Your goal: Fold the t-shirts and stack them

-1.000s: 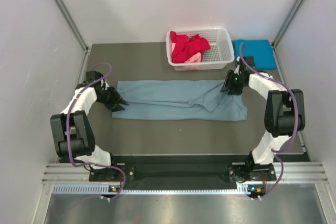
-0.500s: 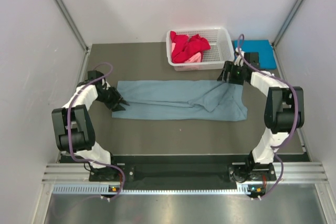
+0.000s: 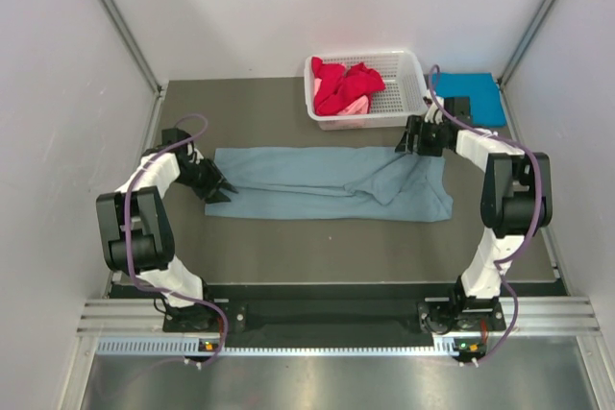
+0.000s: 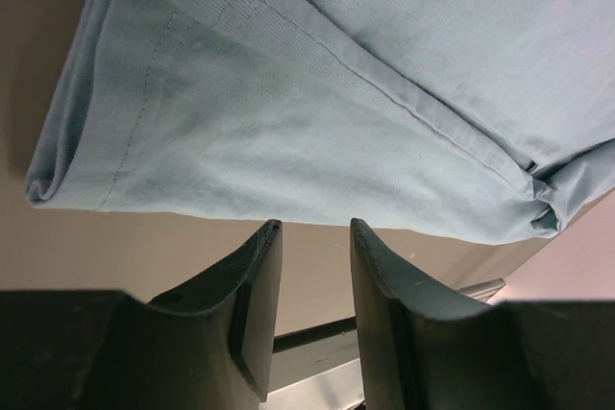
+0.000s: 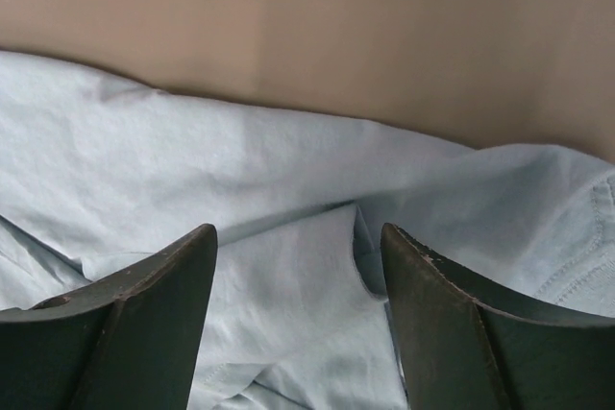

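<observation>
A large grey-blue t-shirt (image 3: 317, 184) lies folded into a long strip across the table. My left gripper (image 3: 221, 190) sits at its left end, open with a narrow gap and nothing between the fingers; in the left wrist view (image 4: 315, 229) the shirt's folded edge (image 4: 336, 74) lies just beyond the tips. My right gripper (image 3: 405, 140) hovers over the strip's far right corner, jaws wide open and empty, with rumpled cloth (image 5: 288, 170) below the gripper (image 5: 299, 231). A turquoise t-shirt (image 3: 476, 93) lies folded at the back right. Red (image 3: 341, 82) and pink (image 3: 354, 106) t-shirts are bunched in a basket.
The white lattice basket (image 3: 415, 69) stands at the back middle, close behind my right gripper. Pale walls close in the table on the left, right and back. The dark rail with the arm bases (image 3: 327, 314) runs along the near edge.
My right gripper has opened wider and moved back toward the basket, off the shirt's right part. The left gripper has stayed in place.
</observation>
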{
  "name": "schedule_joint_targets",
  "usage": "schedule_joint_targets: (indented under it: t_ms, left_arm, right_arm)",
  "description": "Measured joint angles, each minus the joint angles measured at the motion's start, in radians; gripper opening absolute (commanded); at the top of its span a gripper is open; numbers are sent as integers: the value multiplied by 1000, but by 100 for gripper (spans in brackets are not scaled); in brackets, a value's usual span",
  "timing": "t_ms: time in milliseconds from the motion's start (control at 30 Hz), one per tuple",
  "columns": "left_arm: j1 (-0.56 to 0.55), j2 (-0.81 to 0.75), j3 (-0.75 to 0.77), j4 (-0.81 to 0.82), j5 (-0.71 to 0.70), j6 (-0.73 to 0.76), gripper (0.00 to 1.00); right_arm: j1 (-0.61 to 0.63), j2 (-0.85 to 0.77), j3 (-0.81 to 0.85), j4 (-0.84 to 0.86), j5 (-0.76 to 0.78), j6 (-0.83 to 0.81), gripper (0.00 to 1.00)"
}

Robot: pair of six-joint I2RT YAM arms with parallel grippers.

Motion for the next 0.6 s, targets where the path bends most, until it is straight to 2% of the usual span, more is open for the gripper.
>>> schedule_joint_targets:
  t_ms: [167, 467, 500, 567, 600]
  left_arm:
    - [0, 4, 0, 0, 4, 2, 40]
    - [0, 4, 1, 0, 7, 19, 40]
    - [0, 4, 1, 0, 7, 21, 40]
    - [0, 4, 1, 0, 8, 23, 40]
    - [0, 4, 1, 0, 8, 23, 40]
  right_arm:
    - [0, -5, 0, -12, 5, -5, 63]
    - [0, -23, -1, -35, -6, -1, 42]
    - [0, -26, -1, -38, -8, 0, 30]
    - [0, -33, -1, -49, -10, 8, 22]
    - [0, -36, -1, -60, -11, 17, 12]
